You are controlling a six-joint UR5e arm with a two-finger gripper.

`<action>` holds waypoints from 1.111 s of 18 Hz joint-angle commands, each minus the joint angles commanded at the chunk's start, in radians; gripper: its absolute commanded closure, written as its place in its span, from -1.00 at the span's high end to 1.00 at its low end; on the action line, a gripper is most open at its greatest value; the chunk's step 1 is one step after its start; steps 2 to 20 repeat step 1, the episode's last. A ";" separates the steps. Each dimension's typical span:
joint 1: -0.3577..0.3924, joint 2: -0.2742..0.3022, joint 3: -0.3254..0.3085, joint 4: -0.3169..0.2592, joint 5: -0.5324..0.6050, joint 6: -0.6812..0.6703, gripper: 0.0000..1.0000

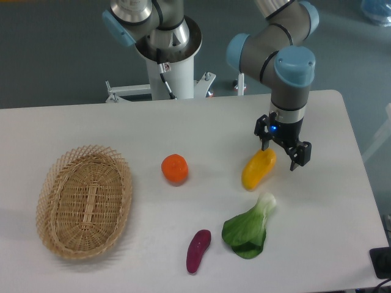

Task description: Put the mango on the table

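Mango [258,169] lying on table [122,128], looks placed. Hand [281,155] spread wide over its upper end, gripping nothing. Only retreat seems left.

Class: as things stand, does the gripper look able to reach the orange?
Probably yes. The gripper is open by the mango, and only bare table lies between it and the orange.

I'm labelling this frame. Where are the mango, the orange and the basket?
mango [257,170]: fixed camera, middle of its yellow body.
orange [175,168]: fixed camera, centre of the fruit.
basket [44,194]: fixed camera, left rim.
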 joint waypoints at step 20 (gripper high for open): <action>0.000 0.002 0.002 0.000 0.000 0.000 1.00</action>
